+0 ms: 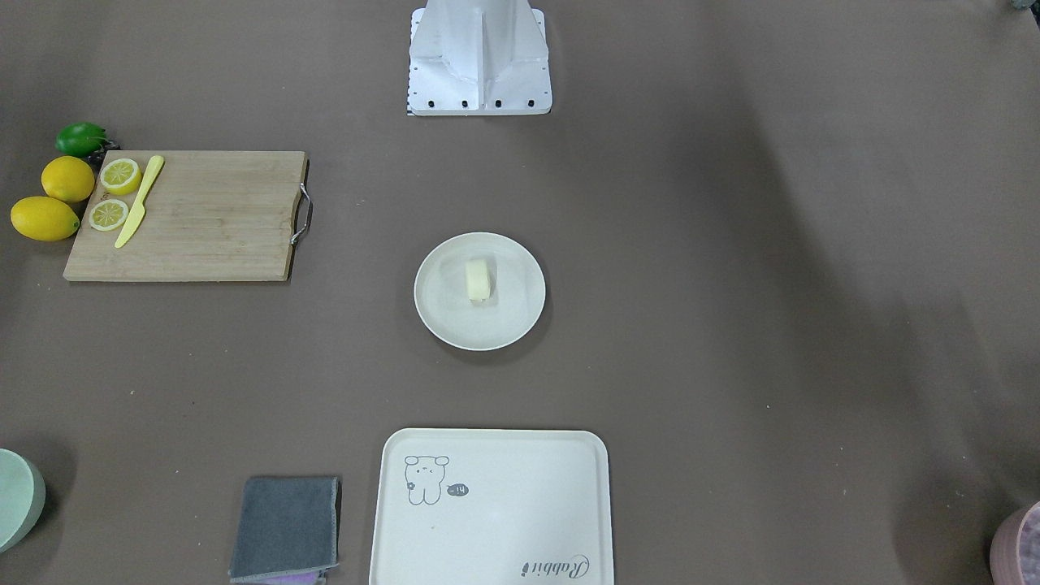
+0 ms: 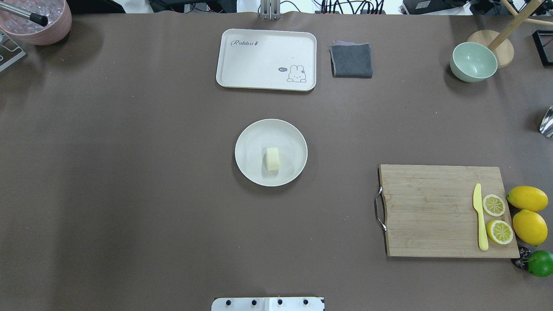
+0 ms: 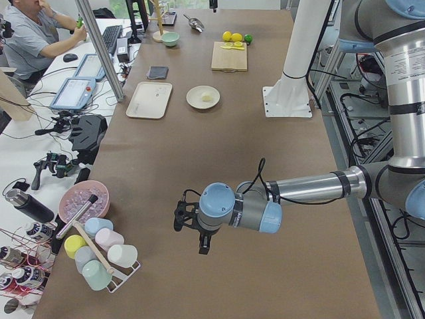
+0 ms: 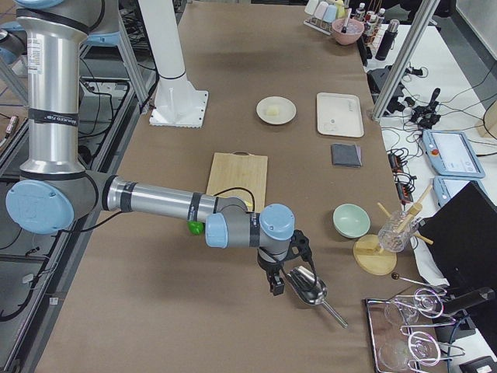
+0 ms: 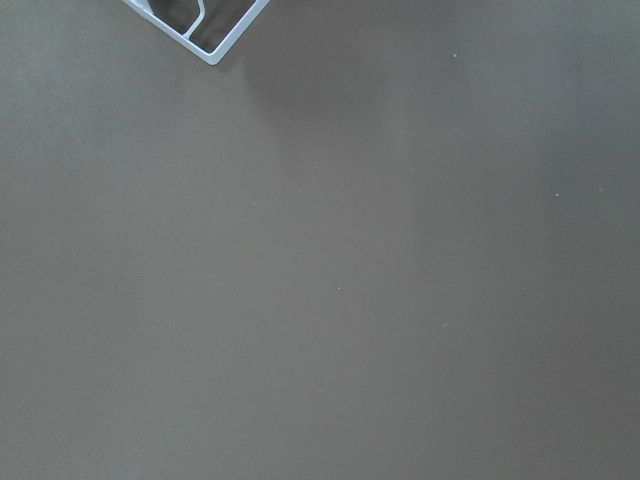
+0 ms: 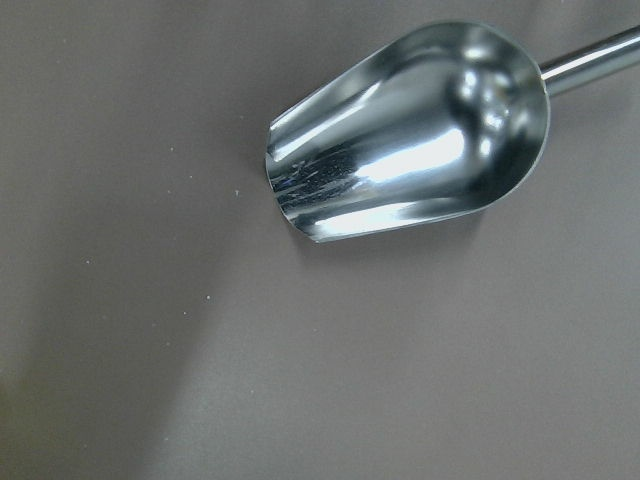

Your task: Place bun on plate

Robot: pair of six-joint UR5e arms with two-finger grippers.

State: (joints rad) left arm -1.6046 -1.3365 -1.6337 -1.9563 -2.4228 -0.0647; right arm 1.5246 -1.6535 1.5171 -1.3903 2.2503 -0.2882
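The bun [image 2: 272, 158], a small pale cream-yellow block, lies inside the round off-white plate [image 2: 250, 138] at the table's middle, also seen as bun [image 1: 479, 280] on plate [image 1: 439, 317]. Nothing touches it. My left gripper [image 3: 189, 229] hovers over bare table far off at the table's left end. At the opposite end my right gripper [image 4: 287, 268] hangs just above a metal scoop [image 6: 420, 130]. Both grippers show only in the side views, and both are open. The wrist views show no fingers.
A cream tray [image 2: 242, 73] and a grey cloth [image 2: 351, 60] lie beyond the plate. A wooden board [image 2: 432, 211] carries a yellow knife [image 2: 479, 220] and lemon halves [image 2: 493, 205], with whole lemons [image 2: 528, 198] beside it. A green bowl [image 2: 473, 62] and a pink bowl [image 2: 39, 21] stand in the far corners.
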